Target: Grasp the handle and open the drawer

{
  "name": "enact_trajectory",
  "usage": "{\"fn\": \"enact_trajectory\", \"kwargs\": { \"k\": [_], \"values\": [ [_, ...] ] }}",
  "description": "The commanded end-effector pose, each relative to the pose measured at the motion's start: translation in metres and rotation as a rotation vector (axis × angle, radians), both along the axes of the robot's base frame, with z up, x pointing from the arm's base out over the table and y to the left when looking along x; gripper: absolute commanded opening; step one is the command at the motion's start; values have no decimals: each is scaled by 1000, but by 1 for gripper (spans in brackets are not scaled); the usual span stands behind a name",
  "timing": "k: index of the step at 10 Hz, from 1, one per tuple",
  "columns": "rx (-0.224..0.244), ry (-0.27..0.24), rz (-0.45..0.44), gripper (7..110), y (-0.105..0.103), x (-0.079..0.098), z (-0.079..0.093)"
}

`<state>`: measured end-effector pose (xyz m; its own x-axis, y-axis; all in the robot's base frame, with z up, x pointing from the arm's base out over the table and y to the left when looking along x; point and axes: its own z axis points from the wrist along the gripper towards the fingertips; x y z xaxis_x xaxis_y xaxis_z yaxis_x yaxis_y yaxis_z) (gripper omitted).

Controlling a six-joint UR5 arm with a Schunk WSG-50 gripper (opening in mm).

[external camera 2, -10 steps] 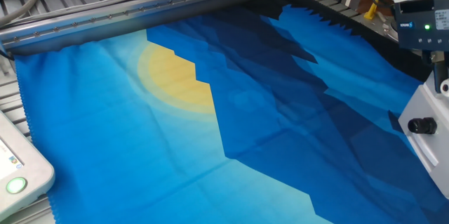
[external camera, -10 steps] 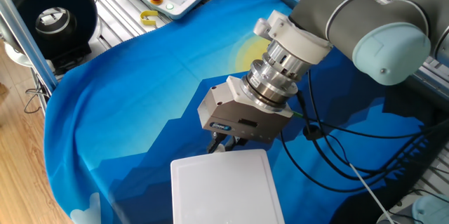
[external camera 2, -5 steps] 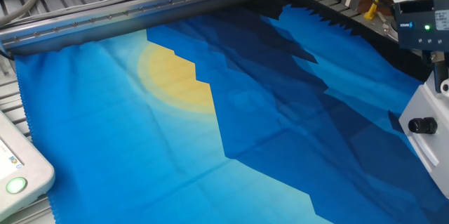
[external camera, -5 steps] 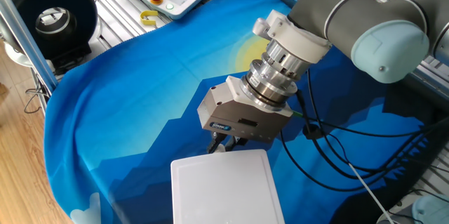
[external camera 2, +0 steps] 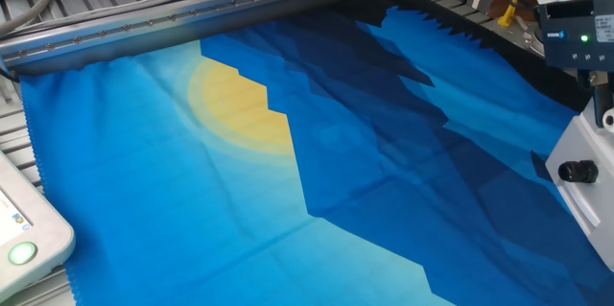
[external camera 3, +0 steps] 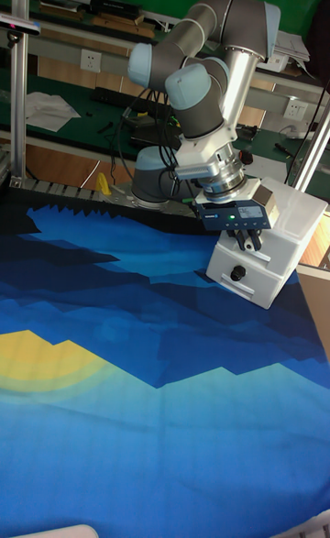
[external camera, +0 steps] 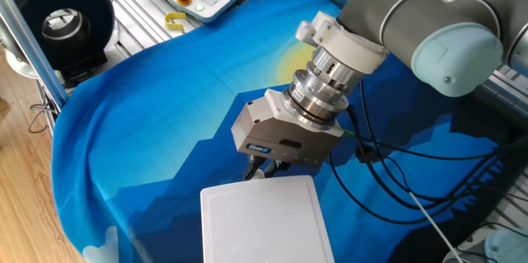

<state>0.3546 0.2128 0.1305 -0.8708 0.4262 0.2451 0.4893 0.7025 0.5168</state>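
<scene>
the tool (external camera 3: 247,241) hangs just above the handle (external camera 3: 238,273) on the drawer (external camera 3: 248,280).

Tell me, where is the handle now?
In the tall fixed view, the handle sits on the drawer front, at the cloth's right edge, just below the gripper.

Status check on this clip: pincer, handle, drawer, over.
Pincer just above the handle, not on it; jaw state unclear. Drawer looks shut in the white box. Nothing in the way on the blue cloth.
</scene>
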Motion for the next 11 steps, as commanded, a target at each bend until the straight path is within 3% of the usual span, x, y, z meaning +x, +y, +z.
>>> {"fn": "enact_trajectory", "kwargs": {
  "k": [1, 11],
  "values": [
    [13, -2, -3, 7, 3, 3, 3],
    [13, -3, -5, 7, 5, 13, 4]
  ]
}}
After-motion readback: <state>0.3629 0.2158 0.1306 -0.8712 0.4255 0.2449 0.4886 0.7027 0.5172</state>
